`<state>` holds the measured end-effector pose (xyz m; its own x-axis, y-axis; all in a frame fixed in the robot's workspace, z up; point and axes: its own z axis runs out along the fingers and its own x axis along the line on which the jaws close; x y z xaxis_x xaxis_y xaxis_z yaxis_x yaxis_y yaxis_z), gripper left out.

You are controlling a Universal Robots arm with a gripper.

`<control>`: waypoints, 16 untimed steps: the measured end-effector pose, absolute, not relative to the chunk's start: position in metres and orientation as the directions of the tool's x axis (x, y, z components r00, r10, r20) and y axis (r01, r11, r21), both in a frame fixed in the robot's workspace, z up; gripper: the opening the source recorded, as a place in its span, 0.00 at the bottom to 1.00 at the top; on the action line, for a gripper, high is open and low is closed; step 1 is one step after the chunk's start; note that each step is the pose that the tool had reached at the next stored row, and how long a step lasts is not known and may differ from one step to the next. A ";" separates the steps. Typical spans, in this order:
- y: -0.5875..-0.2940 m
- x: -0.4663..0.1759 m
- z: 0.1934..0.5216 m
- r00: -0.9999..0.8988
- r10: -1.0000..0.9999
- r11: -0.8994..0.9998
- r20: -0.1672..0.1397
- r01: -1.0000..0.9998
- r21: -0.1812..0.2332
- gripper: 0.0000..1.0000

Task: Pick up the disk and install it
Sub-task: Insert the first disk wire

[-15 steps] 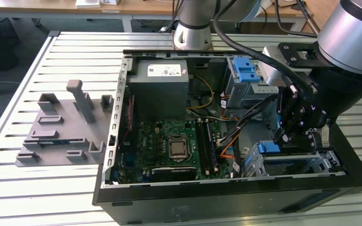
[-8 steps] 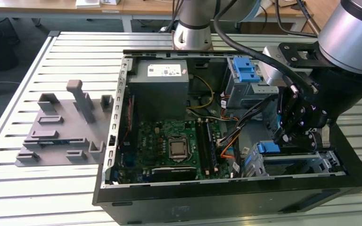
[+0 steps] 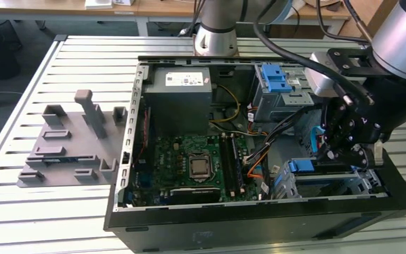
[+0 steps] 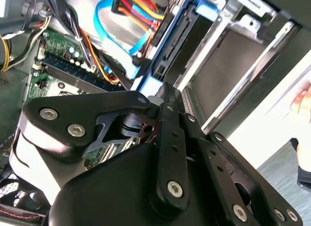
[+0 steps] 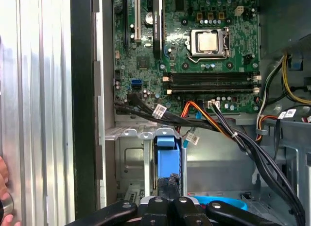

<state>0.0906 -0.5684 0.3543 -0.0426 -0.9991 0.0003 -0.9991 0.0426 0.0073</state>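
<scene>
The disk (image 5: 165, 153) stands on edge in the metal bay (image 5: 129, 155) at the front corner of the open computer case, its blue carrier (image 4: 163, 51) facing me. In the exterior view the carrier's blue end (image 3: 300, 166) shows in the low cage (image 3: 358, 182) at the exterior view's right. My gripper (image 3: 335, 154) hangs straight over it. In both wrist views the black fingers (image 5: 170, 184) are drawn together, and their tips (image 4: 164, 92) rest on the end of the carrier. Nothing shows between them.
Orange, black and blue cables (image 5: 214, 121) run past the bay. The motherboard (image 3: 196, 159), a grey power-supply box (image 3: 182, 87) and an upper blue-latched cage (image 3: 277, 82) fill the case. A grey fixture (image 3: 69, 143) sits on the slatted table. A person's hand (image 4: 303, 102) is near the case's outer wall.
</scene>
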 end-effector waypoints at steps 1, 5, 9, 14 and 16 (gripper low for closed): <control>-0.568 0.093 0.354 -0.043 -0.999 0.043 0.000 -0.999 0.007 0.11; -0.568 0.100 0.354 -0.043 -0.999 0.043 0.000 -0.999 0.007 0.11; -0.568 0.104 0.354 -0.043 -0.999 0.043 0.000 -0.999 0.007 0.11; -0.568 0.106 0.355 -0.043 -0.999 0.043 0.000 -0.999 0.007 0.11; -0.568 0.108 0.356 -0.043 -0.999 0.043 0.000 -0.999 0.007 0.11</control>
<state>0.1082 -0.5681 0.3559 -0.0426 -0.9991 0.0003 -0.9991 0.0426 0.0073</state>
